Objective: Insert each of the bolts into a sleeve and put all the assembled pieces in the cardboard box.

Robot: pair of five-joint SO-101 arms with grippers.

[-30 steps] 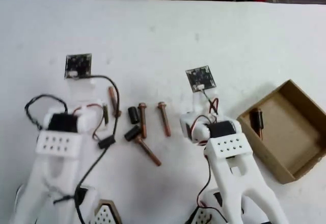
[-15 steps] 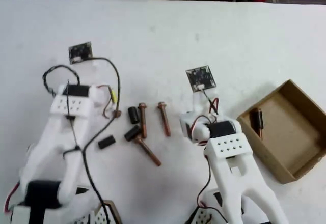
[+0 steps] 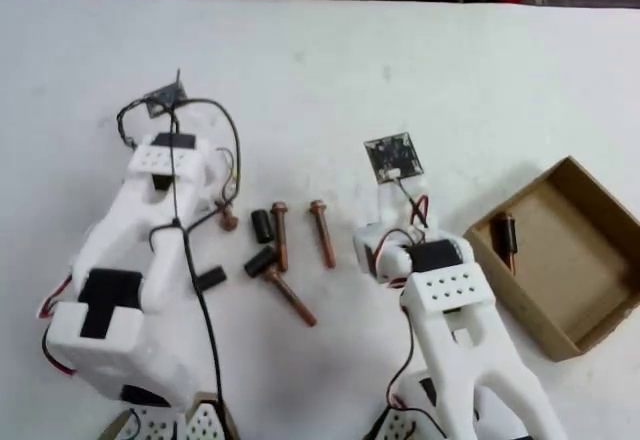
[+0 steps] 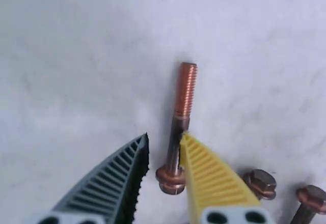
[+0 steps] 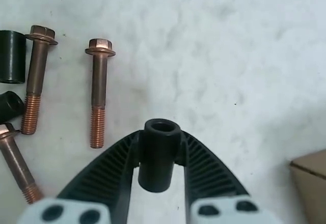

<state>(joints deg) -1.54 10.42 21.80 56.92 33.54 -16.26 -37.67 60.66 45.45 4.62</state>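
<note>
Released, the left fingers [image 4: 209, 178] straddle a copper hex-head bolt [image 4: 184, 94] lying on the white tabletop [image 3: 400, 60], likely to feed the black cylindrical sleeve [image 5: 158, 170] clenched bore-outward in the right fingers [image 5: 204, 173], brown cardboard box [image 3: 575, 250] at their 3 o'clock.

Copper bolts [image 3: 280, 238]: four, loose on the table [image 3: 450, 70].
Black sleeves [image 3: 262, 225]: four without a bolt, three lying on the table and one held sleeve [image 5: 159, 155].
Assembled pieces [image 3: 505, 236]: one, inside the box.
Cardboard boxes [image 3: 570, 265]: one, far right.
Robot arms [image 3: 455, 330]: two.
</note>
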